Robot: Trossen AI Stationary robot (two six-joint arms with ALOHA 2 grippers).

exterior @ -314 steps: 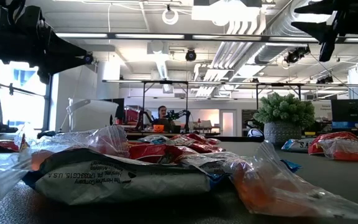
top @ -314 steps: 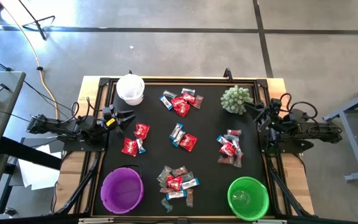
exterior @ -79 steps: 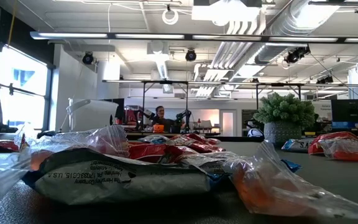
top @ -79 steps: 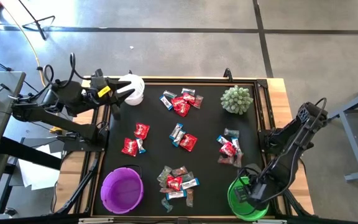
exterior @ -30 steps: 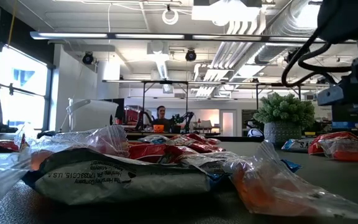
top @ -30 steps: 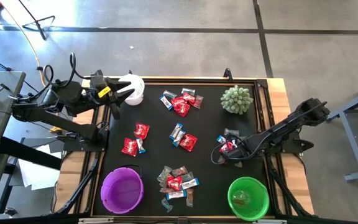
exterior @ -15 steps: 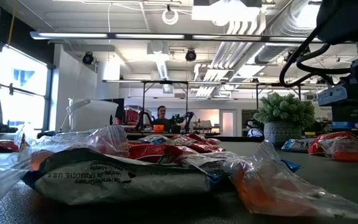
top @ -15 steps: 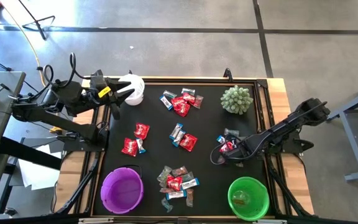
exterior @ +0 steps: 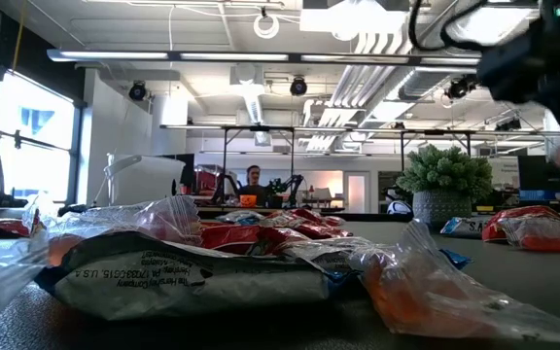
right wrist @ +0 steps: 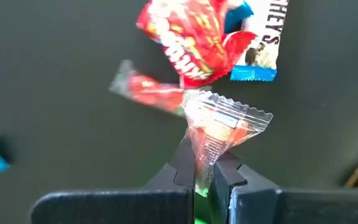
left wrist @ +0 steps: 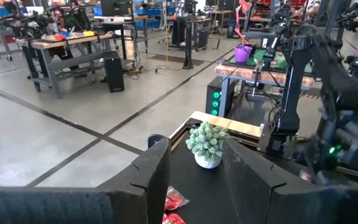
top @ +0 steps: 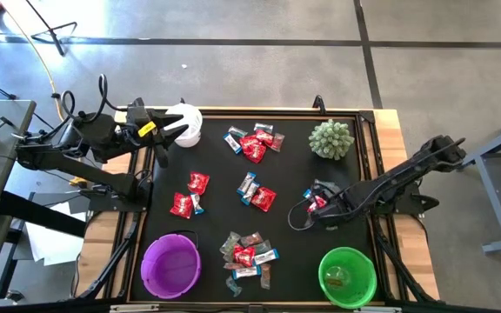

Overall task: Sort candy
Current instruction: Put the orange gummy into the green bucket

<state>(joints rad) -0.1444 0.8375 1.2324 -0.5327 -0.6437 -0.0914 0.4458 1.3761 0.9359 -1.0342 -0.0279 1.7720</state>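
Right gripper (right wrist: pixel 204 177) is pinched shut on a clear-wrapped candy (right wrist: pixel 222 127), lifted just above the right-hand candy pile (top: pixel 320 202). Green bowl (top: pixel 348 276) sits nearby. Left gripper (top: pixel 174 135), fingers parted, hovers beside the white cup (top: pixel 187 122).

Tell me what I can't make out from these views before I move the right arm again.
- Right gripper is shut on a clear-wrapped candy; its print is too blurred in the right wrist view to name its kind.
- High view: the arm covers that candy, and the green bowl's contents are too small.
- Low view: the near candy blocks the table beyond.
- Left gripper, open, hangs by the white bowl.
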